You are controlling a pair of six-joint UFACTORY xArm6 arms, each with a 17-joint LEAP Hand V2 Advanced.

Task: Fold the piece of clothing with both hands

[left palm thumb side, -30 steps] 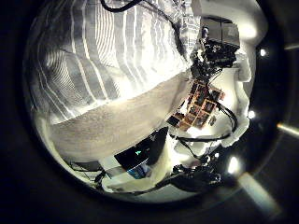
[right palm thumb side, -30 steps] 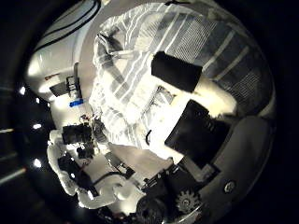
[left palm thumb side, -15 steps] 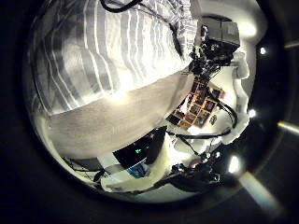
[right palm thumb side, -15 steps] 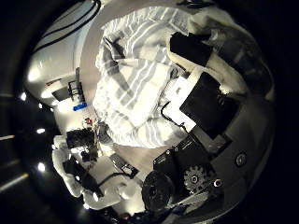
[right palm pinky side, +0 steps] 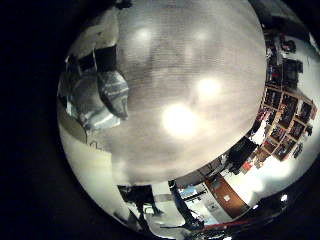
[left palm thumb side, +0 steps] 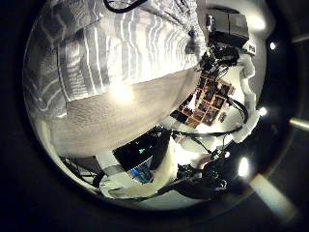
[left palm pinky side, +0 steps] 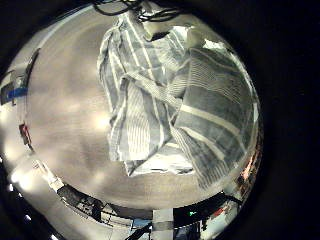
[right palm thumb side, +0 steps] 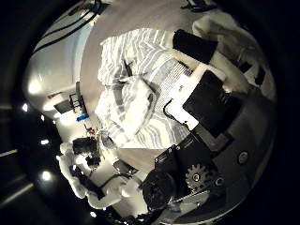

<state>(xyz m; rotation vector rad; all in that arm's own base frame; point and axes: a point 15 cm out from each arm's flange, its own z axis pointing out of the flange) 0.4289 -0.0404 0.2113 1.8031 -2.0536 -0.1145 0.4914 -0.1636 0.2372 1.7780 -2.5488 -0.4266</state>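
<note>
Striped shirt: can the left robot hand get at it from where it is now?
Probably yes. The striped shirt lies bunched on the table and fills much of the left palm's views, so it is close, and nothing shows between that palm and the cloth.

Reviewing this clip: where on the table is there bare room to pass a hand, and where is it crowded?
Bare table spreads wide beside the striped garment, past its hem edge. It is crowded where the cloth lies bunched in folds, and at the right hand, whose fingers rest on the stripes.
</note>
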